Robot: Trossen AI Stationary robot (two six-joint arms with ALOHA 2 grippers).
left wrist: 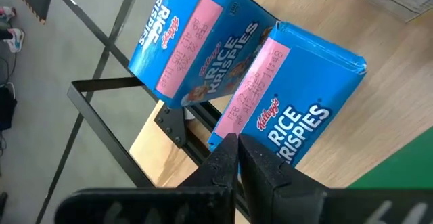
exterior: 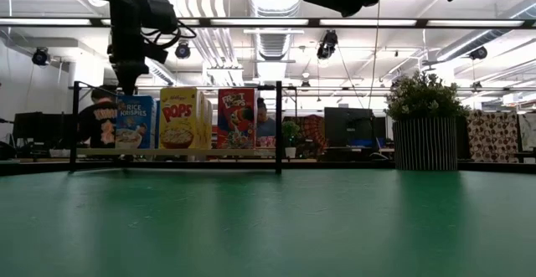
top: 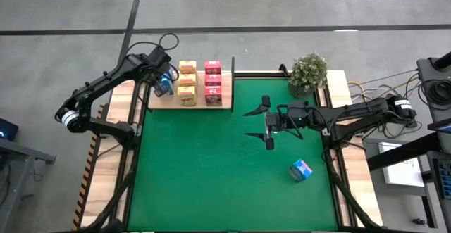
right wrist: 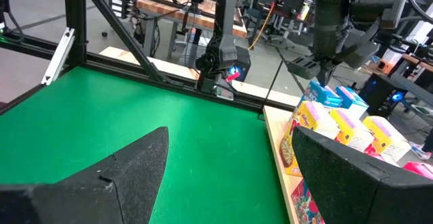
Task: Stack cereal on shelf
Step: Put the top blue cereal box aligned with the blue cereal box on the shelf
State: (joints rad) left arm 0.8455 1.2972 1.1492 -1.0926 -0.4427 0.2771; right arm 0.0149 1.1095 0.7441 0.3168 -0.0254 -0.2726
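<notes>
The light-wood shelf [top: 224, 101] lies at the table's far left. On it stand a row of yellow cereal boxes [top: 187, 82], a row of pink ones [top: 213, 83] and two blue ones [left wrist: 284, 102] at its left end. My left gripper [left wrist: 237, 149] is shut and points down just above the blue boxes; it also shows in the low view [exterior: 126, 83]. A third blue box [top: 301, 169] lies on the green mat [top: 197, 177] at the near right. My right gripper [top: 262, 124] hovers open and empty over the mat's right half. My left gripper's shut fingertips [left wrist: 229, 146] stand from above at the top edge of the nearer blue box [left wrist: 270, 126], which stands on the shelf. I cannot tell whether they touch it.
A potted plant [top: 308, 74] stands at the far right corner. Thin black posts [exterior: 278, 126] rise at the shelf's ends. People and desks show in the room behind the table.
</notes>
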